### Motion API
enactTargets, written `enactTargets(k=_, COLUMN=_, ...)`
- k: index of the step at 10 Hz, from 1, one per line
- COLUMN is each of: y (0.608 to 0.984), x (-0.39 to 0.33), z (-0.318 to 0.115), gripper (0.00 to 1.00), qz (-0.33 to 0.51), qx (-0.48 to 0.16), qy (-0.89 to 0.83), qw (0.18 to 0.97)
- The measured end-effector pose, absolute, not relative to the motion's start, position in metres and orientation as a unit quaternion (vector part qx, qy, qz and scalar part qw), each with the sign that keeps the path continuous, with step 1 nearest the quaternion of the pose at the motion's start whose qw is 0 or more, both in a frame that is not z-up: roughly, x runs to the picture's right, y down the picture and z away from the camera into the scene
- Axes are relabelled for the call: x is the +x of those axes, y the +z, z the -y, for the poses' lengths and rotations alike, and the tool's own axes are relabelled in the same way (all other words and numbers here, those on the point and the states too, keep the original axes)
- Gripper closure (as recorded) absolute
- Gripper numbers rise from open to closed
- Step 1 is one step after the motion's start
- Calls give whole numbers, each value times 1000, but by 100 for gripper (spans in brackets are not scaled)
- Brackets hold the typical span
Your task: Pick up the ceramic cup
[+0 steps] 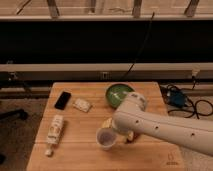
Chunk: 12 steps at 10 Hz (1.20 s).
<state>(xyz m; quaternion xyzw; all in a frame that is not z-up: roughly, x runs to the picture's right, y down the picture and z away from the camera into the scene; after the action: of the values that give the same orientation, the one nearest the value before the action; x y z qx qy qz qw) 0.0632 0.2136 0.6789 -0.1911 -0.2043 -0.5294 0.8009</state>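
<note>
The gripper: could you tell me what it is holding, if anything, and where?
Cannot be told: the gripper is at the ceramic cup's right side, but the arm covers where they meet.

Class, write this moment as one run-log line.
gripper at ceramic cup | ceramic cup upright on wooden table | green bowl behind

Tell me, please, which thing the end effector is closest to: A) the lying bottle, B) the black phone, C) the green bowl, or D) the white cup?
D: the end effector is right beside the white cup near the front edge of the table, while the phone and bottle lie farther off toward the picture's left and the green bowl sits farther back.
</note>
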Motion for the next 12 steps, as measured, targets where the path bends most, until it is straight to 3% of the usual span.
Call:
enactTargets(k=8, y=689, x=65, z=-257, gripper=22, qz=215, qx=-227, qy=-548, qw=776)
enactTargets(k=12, y=704, x=59, z=-268, gripper=61, qz=214, qx=-246, qy=-560, qw=762)
